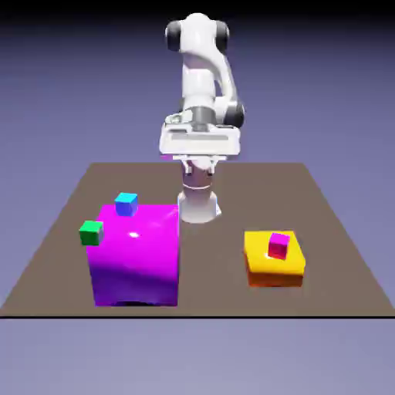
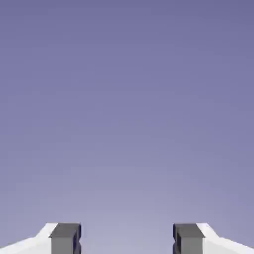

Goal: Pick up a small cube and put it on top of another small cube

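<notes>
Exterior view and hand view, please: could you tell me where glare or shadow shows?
Exterior view: a bright glare spot sits on the huge glossy magenta block's top, and dark shadow pools under its front edge. Hand view: evenly lit blue-violet backdrop, no glare, with the open tool's grey fingertips sharp.

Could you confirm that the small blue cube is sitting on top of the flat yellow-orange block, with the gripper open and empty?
Not quite: the small magenta-pink cube sits on the yellow-orange block; the blue cube is on the large magenta block, per the exterior view. The gripper is indeed open and empty.
</notes>
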Tool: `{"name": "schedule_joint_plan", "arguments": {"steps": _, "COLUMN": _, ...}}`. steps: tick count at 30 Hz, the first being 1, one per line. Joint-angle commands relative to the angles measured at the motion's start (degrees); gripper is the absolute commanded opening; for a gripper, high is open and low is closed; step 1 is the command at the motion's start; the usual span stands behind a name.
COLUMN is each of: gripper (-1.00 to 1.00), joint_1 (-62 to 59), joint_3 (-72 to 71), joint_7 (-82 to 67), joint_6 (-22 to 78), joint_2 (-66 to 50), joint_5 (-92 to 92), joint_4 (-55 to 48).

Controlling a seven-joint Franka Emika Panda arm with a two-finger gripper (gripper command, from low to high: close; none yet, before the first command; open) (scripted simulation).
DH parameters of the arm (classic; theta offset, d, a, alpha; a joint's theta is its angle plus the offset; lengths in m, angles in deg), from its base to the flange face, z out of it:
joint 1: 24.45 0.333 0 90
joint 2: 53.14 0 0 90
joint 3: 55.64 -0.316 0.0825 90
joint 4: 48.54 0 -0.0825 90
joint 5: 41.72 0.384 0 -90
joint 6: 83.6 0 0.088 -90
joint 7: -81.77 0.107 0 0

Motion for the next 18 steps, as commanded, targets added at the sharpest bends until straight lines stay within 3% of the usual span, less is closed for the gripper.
{"name": "schedule_joint_plan", "arguments": {"steps": 1, "gripper": 0.0, "joint_1": -0.26, "joint_3": 0.95, "joint_7": 0.62, "joint_6": 0.87, "joint_2": -2.08, "joint_5": 1.3, "joint_4": -1.75}}
{"name": "schedule_joint_plan", "arguments": {"steps": 18, "gripper": 0.0, "joint_1": -35.33, "joint_3": 3.34, "joint_7": 32.46, "joint_6": 11.66, "joint_2": -23.11, "joint_5": 3.05, "joint_4": -10.34}}
